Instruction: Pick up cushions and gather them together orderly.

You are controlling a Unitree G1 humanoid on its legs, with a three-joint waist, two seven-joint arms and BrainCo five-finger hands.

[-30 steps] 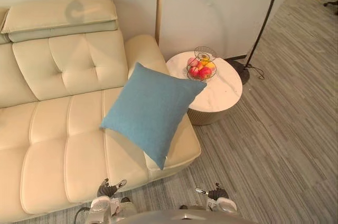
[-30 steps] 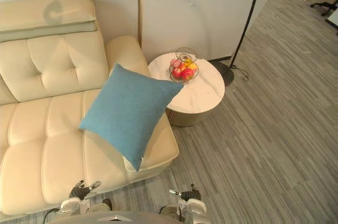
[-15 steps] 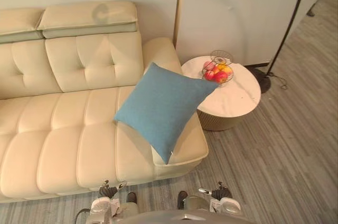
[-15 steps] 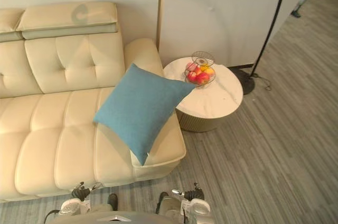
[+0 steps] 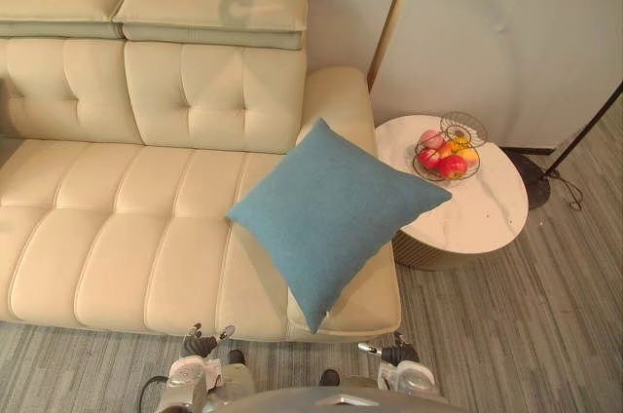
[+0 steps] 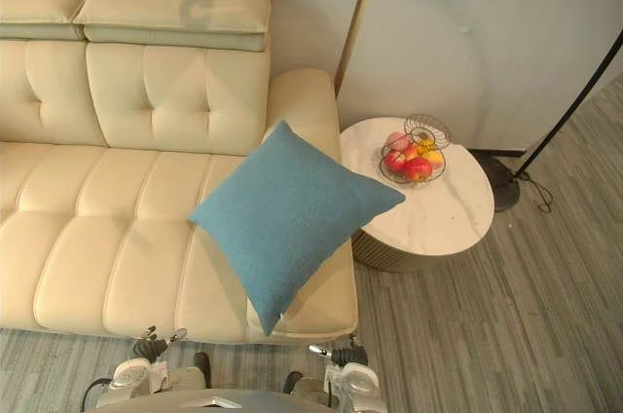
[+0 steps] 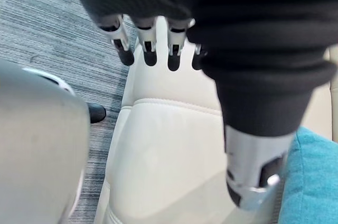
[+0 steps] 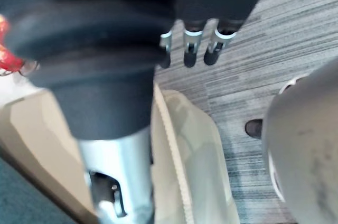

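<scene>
Left eye view: one blue cushion (image 5: 336, 218), centre of the frame, lying tilted on the right end of the cream sofa (image 5: 117, 238). Its lower corner comes about to the seat's front edge and its right corner reaches toward the round side table (image 5: 477, 218). Risk, in our judgement: a one-sided grasp could let it slide off the front onto the floor. A lift swung rightward could brush the wire fruit basket (image 5: 448, 152) on the table and spill it. The left hand (image 5: 200, 343) and right hand (image 5: 391, 350) sit low at the bottom edge, well apart from the cushion, so a long reach is needed. Right eye view: same layout. The floor lamp pole (image 6: 574, 111) slants across the right edge, with its base behind the table, a snag for a wide right-arm swing. The sofa arm (image 6: 302, 106) stands behind the cushion. We see one cushion here, so the gathering spot is our guess: the open seat at left. Left wrist view: fingers (image 7: 149, 49) hang straight and relaxed, holding nothing, with the sofa seat beyond them and the cushion's blue edge beside the thumb. Right wrist view: fingers (image 8: 190, 49) likewise loose and empty, over the sofa's end and grey floor (image 8: 264, 34).
</scene>
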